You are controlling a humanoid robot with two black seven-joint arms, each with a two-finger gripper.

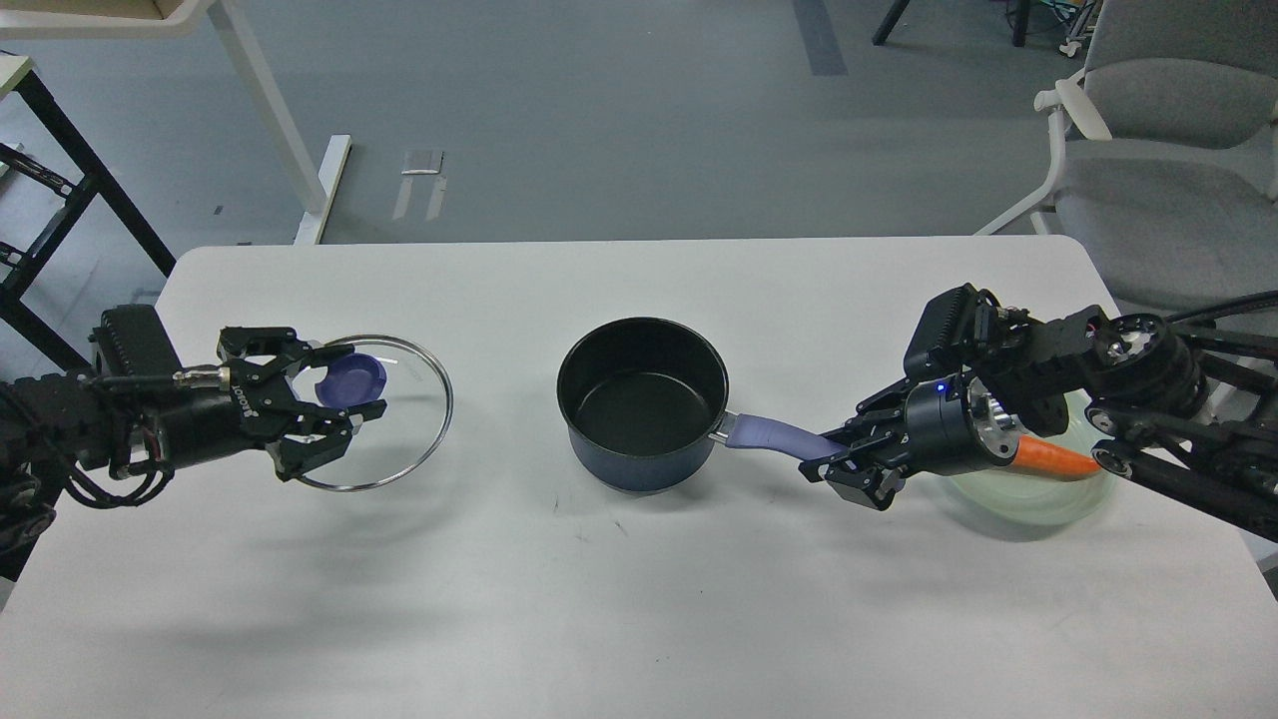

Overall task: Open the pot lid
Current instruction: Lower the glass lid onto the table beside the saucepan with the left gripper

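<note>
The lid (384, 414) was off the pot (644, 404) and was held well to its left above the table (639, 599), with the left gripper (334, 394) gripping its knob (354, 379). The pot stood open at mid-table, its handle (774, 436) pointing right into the right gripper (834, 464), whose fingers were closed on the handle's end. Behind that arm sat a plate (1038, 499) with a carrot (1053, 459).

Centre of frame: small dark blue saucepan (644, 404), black interior, purple-blue handle. Left: clear glass lid (394, 411), steel rim, purple-blue knob. Right: pale green glass plate (1038, 496) bearing an orange carrot (1053, 458). White table (639, 599). Black arms.
</note>
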